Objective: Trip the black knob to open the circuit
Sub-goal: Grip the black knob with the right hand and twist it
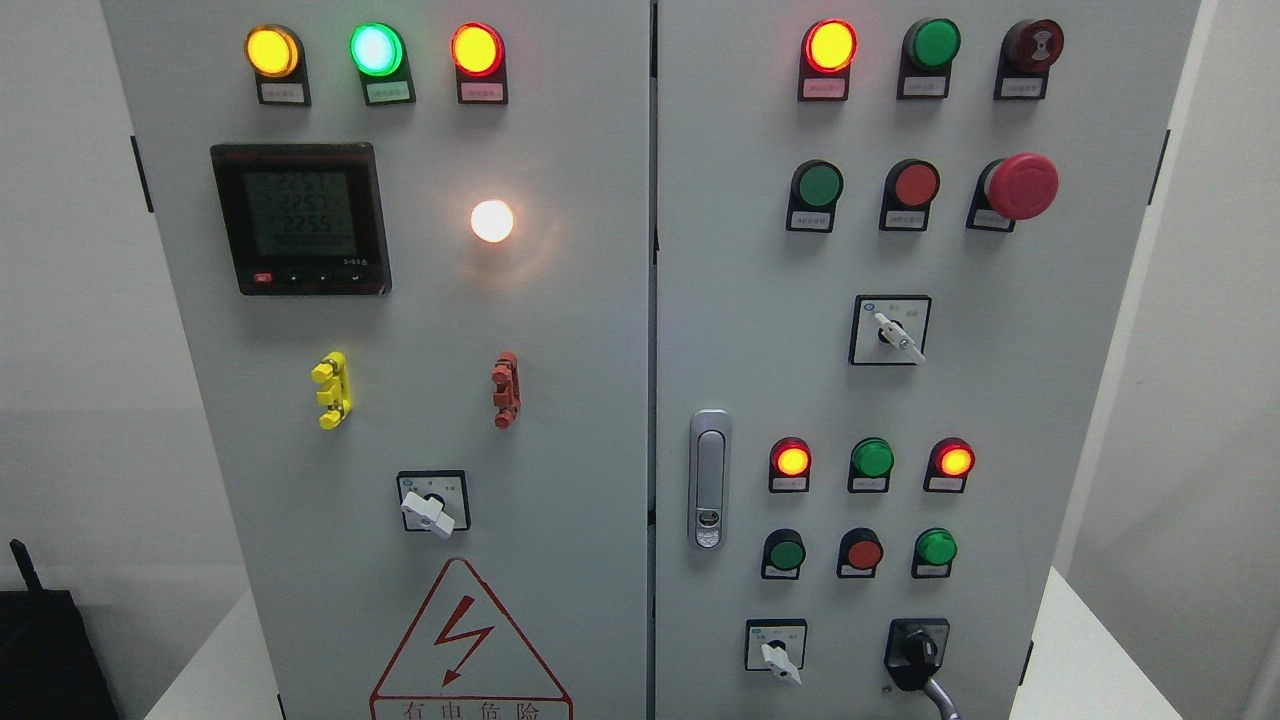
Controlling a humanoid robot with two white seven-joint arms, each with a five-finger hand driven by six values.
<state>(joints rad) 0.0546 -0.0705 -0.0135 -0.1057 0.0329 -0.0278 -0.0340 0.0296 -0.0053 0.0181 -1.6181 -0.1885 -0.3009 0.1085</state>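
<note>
- At the lower right of the right-hand cabinet door sits the black knob, on a black square base just right of a white-handled selector switch; its handle is turned down and a little to the left
- a grey metal piece rises from the bottom edge and meets the underside of the knob; whether it belongs to an arm cannot be told, and no fingers show, so their state cannot be told; no hand is plainly in view
- above the knob stand two rows of three: a lit red lamp, a green lamp and a second lit red lamp; below them a green, a red and a green button
- higher up is another selector switch with a white handle, and near the top right a red mushroom button
- a silver door latch is set at the left edge of that door, well apart from the knob
- on the left door are a digital meter, a glowing white lamp, a yellow handle, a red-brown handle, a white-handled switch and a red warning triangle
- nothing lies across the front of the knob; the cabinet stands on a white tabletop
</note>
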